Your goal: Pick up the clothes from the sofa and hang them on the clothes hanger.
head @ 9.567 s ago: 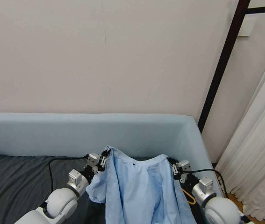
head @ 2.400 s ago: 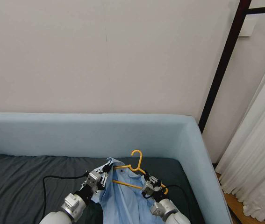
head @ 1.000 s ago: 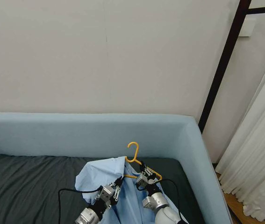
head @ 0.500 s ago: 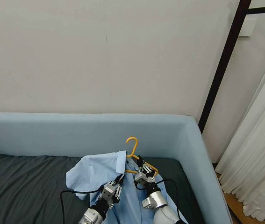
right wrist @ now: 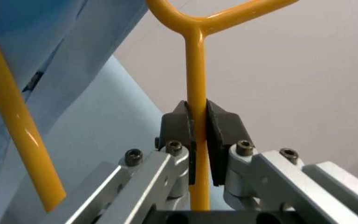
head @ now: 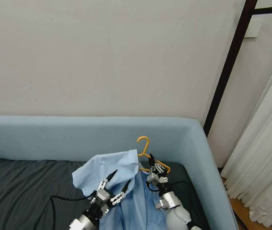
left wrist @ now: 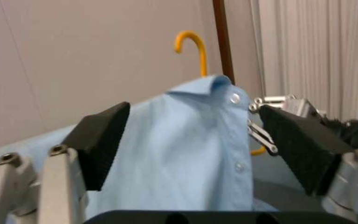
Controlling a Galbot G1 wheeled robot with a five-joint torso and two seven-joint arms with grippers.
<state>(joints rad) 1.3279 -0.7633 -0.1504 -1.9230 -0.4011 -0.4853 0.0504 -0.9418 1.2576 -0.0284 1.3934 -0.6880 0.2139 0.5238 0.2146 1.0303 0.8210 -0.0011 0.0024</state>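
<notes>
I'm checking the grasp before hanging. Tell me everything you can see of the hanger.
The hanger is yellow-orange, made of thin smooth rod, plastic or coated wire by its look. Its hook points up. The right gripper is shut on one rod beside a fork. The blue shirt drapes over one arm, with its collar beside the hook.

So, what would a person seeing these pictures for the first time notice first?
The yellow hanger stands out, clamped by the right gripper above the pale blue sofa, with a light blue shirt draped over it. The left gripper is open just in front of the shirt.
</notes>
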